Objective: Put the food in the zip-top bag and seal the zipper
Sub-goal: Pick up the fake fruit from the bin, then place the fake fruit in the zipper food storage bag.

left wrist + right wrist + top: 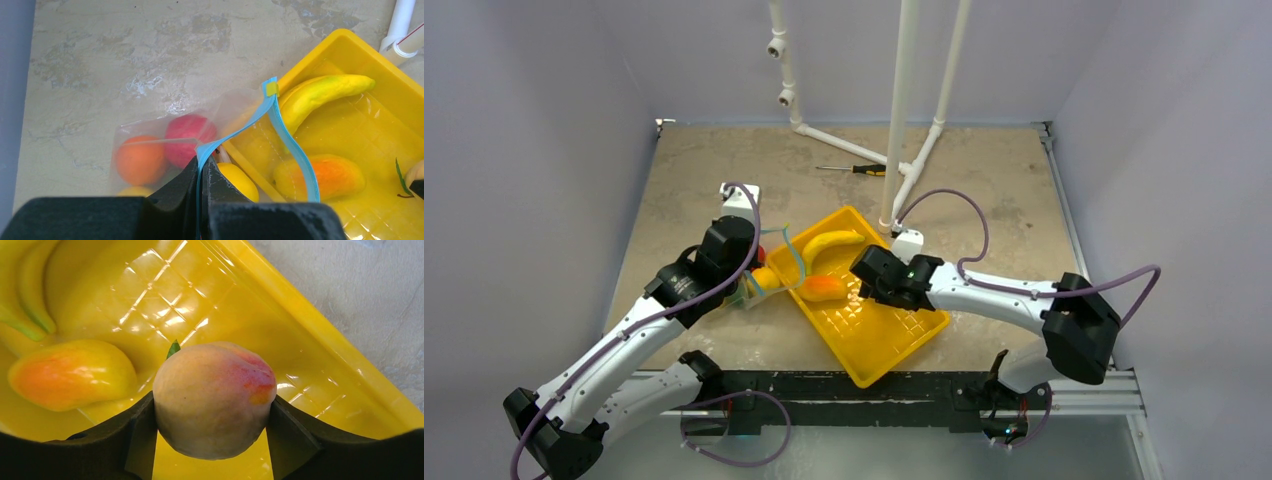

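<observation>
My left gripper [204, 165] is shut on the teal-blue zipper [280, 125] of the clear zip-top bag [150, 145] and holds its mouth open over the edge of the yellow tray [904, 335]. The bag holds a red apple [189, 137], an orange [140, 160] and lemons [239, 181]. My right gripper [212, 412] is shut on the peach-coloured fruit [212, 397] and holds it just above the tray floor. The banana [829, 245] and the orange mango [822, 288] lie in the tray; both also show in the left wrist view, banana [320, 95], mango [330, 175].
A black-and-yellow screwdriver [856, 169] lies at the back of the table by white pipes [904, 120]. Grey walls close in the table on the left, right and back.
</observation>
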You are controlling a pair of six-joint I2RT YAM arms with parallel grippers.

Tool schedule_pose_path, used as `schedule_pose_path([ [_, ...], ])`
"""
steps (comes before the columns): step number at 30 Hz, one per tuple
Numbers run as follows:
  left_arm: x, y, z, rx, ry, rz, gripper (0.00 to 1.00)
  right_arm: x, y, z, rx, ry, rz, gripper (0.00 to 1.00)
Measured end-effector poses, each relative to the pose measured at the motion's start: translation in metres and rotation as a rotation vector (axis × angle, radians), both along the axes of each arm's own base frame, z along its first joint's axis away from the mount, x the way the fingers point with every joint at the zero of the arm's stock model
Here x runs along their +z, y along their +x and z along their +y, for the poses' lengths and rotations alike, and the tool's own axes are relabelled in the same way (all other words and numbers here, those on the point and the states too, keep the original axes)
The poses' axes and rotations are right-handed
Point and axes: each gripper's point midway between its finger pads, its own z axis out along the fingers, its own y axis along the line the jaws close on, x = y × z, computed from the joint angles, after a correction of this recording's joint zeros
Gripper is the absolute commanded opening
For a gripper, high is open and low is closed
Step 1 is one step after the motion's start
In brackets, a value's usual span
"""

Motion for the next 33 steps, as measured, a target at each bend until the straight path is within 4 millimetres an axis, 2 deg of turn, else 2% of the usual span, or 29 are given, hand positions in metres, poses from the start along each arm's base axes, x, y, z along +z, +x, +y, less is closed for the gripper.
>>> schedule_pose_path([
  [5,-0.001,0.0,0.0,0.0,0.001,0.002,0.0,0.025,0.012,0.012,0.012,0.036,-0.056,0.0],
  [12,-0.001,0.0,0.0,0.0,0.003,0.004,0.0,0.079,0.03,0.039,0.074,0.14,-0.164,0.0],
  [15,-0.001,0.0,0.0,0.0,0.003,0.005,0.0,0.099,0.037,0.049,0.104,0.177,-0.209,0.09],
  [27,-0.003,0.001,-0.001,0.0,0.007,0.009,0.0,0.165,0.051,0.102,0.281,0.357,-0.355,0.19],
  [30,-0.003,0.001,-0.001,0.0,0.007,0.009,0.0,0.175,0.05,0.118,0.337,0.403,-0.379,0.2],
  [33,-0.003,0.001,-0.001,0.0,0.007,0.009,0.0,0.173,0.05,0.136,0.383,0.416,-0.382,0.21],
])
